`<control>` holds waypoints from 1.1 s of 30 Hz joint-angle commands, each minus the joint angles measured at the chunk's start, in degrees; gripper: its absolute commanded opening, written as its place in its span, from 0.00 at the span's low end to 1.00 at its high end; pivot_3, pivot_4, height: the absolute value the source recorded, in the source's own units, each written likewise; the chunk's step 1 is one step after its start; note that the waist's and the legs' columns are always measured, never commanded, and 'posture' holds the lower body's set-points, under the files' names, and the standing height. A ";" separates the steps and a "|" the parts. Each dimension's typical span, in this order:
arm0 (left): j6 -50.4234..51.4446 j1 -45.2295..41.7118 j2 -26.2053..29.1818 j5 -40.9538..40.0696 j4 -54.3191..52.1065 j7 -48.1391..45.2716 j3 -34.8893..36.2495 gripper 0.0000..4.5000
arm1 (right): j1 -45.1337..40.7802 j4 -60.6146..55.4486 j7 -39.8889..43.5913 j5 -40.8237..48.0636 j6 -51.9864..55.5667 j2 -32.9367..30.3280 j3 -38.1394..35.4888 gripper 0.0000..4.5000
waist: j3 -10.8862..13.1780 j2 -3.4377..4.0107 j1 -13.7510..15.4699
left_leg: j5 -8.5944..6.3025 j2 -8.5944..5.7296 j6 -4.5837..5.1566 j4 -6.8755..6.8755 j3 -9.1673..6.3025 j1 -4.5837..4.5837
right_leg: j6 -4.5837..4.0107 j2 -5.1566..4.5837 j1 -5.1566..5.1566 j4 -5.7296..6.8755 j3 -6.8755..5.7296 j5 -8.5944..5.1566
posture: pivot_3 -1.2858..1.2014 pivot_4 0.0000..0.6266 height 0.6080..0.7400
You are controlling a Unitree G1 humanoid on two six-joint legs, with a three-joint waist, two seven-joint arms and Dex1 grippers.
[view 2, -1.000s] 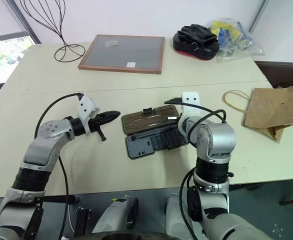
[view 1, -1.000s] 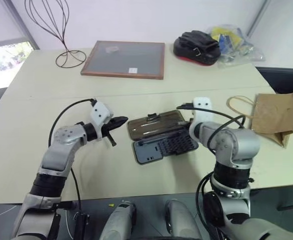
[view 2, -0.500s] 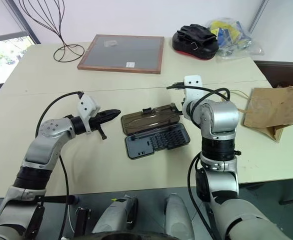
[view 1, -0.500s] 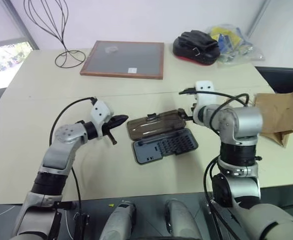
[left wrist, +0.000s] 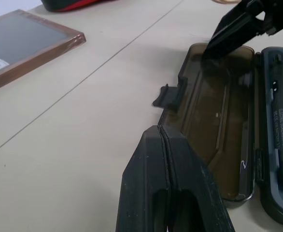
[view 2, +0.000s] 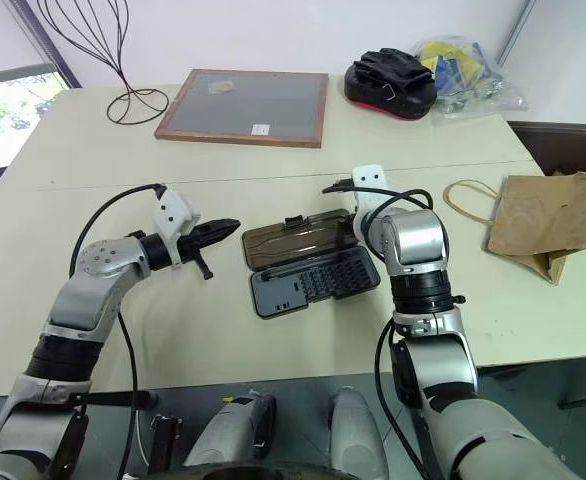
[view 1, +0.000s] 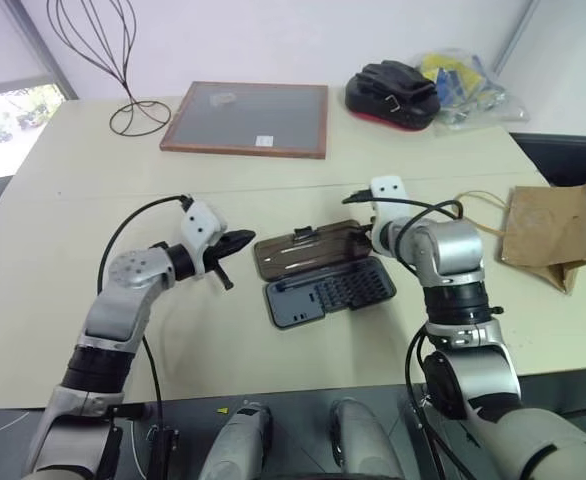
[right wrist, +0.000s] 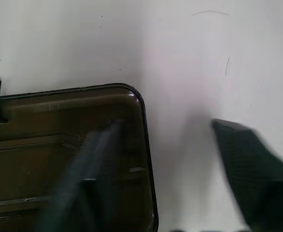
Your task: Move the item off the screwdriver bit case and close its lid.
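Now lid (right wrist: 69, 159) corner between parted right gripper (right wrist: 175, 159) fingers

I read even, bright light over the table (view 1: 63, 250), daylight at its far left corner, soft shadows. My right wrist view shows both fingers (right wrist: 250, 169) smeared by blur.

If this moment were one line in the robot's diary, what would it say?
paper bag: off case, on table | lid: open flat | right gripper: open, straddling lid corner | left gripper: shut, idle

Right hand (right wrist: 165, 159) now over lid (view 1: 308, 250) corner
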 commanded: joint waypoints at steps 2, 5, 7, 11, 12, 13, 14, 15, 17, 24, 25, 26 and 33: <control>-0.41 -0.20 0.66 -0.27 -2.20 0.35 1.26 0.00 | 1.77 -4.03 -0.54 -1.21 1.84 0.19 1.73 0.10 | 0.00 0.00 0.08 | 0.00 0.00 0.00 0.00 0.00 0.00 | 0.00 0.00 0.00 0.00 0.00 0.00 | 0.52 0.24 0.95; -0.47 -0.27 0.61 -0.22 -2.14 0.41 1.22 0.00 | 3.10 -7.25 -0.66 -1.64 3.87 0.27 3.08 0.01 | -0.01 -0.02 0.17 | 0.00 -0.01 0.00 0.02 -0.02 0.00 | 0.00 0.00 0.04 -0.01 0.00 0.00 | 0.52 0.24 0.95; -0.62 -0.35 0.58 -0.17 -2.00 0.40 1.18 0.00 | 3.82 -9.28 -0.81 -1.76 5.86 0.54 3.30 0.01 | -0.01 -0.02 0.13 | 0.00 -0.01 0.00 0.01 -0.02 0.00 | 0.00 -0.01 0.03 -0.02 0.00 0.00 | 0.52 0.24 0.95; -0.93 -0.49 0.51 -0.09 -1.70 0.33 1.09 0.00 | 4.36 -12.46 -1.63 -2.37 10.49 1.10 2.57 0.01 | -0.01 -0.02 0.13 | 0.00 0.00 0.00 0.00 -0.03 0.00 | 0.00 0.00 0.02 -0.01 -0.01 0.00 | 0.52 0.24 0.95; -1.00 -0.59 0.48 -0.07 -1.53 0.29 1.06 0.00 | 4.17 -13.03 -2.06 -2.63 12.06 1.59 1.65 0.01 | -0.01 -0.02 0.13 | 0.00 0.00 0.00 0.00 -0.03 0.00 | 0.00 0.00 0.02 -0.01 0.00 0.00 | 0.52 0.24 0.95; -1.04 -0.61 0.44 -0.06 -1.50 0.27 1.01 0.00 | 3.90 -13.88 -2.73 -3.13 14.10 2.30 0.48 0.01 | -0.01 -0.02 0.14 | 0.00 0.00 0.00 0.00 -0.03 0.00 | 0.00 0.00 0.01 -0.01 0.00 0.00 | 0.52 0.24 0.95; -1.06 -0.63 0.41 -0.06 -1.45 0.23 0.96 0.00 | 3.66 -14.67 -3.26 -3.53 15.80 2.90 -0.43 0.01 | -0.01 -0.02 0.15 | 0.00 0.00 0.00 0.00 -0.04 0.00 | 0.00 0.00 0.02 -0.01 0.00 0.00 | 0.52 0.24 0.95; -1.08 -0.63 0.37 -0.06 -1.42 0.20 0.91 0.00 | 3.52 -15.43 -3.71 -3.93 17.03 3.35 -0.96 0.01 | -0.01 -0.02 0.16 | 0.00 0.00 0.00 0.00 -0.04 0.00 | 0.00 0.00 0.02 -0.01 -0.01 0.00 | 0.52 0.24 0.95; -1.07 -0.65 0.28 -0.05 -1.38 0.09 0.75 0.00 | 3.66 -16.67 -4.54 -4.57 17.83 4.40 -2.02 0.01 | -0.01 -0.02 0.23 | 0.00 0.00 0.00 0.00 -0.04 0.00 | 0.00 0.00 0.02 -0.01 0.00 0.00 | 0.52 0.24 0.95; -1.03 -1.17 -0.06 0.02 -0.93 -0.25 0.30 0.00 | 4.07 -19.00 -6.79 -6.16 17.89 7.72 -4.79 0.01 | -0.01 -0.01 0.14 | 0.00 -0.01 0.00 -0.01 -0.04 0.00 | 0.00 -0.01 0.01 -0.01 0.00 0.00 | 0.52 0.24 0.95; -1.07 -1.31 -0.12 0.05 -0.77 -0.27 0.25 0.00 | 4.07 -19.15 -6.86 -6.24 17.89 7.92 -4.86 0.01 | -0.01 -0.01 0.13 | 0.00 -0.01 0.00 -0.01 -0.04 0.00 | 0.00 -0.01 0.01 -0.02 -0.01 0.00 | 0.52 0.24 0.95; -1.15 -1.47 -0.20 0.08 -0.58 -0.30 0.19 0.00 | 4.06 -19.42 -6.94 -6.30 17.89 8.27 -4.98 0.01 | -0.01 -0.01 0.13 | 0.00 -0.01 0.00 -0.01 -0.04 0.00 | 0.00 -0.01 0.01 -0.01 0.00 0.00 | 0.52 0.24 0.95; -1.61 -2.10 -0.55 0.27 0.34 -0.55 0.10 0.00 | 4.64 -21.21 -6.93 -5.77 17.89 10.21 -4.41 0.01 | -0.01 -0.01 -0.06 | 0.00 -0.01 0.00 -0.03 -0.03 0.00 | 0.00 0.00 -0.01 -0.01 -0.01 0.00 | 0.52 0.24 0.95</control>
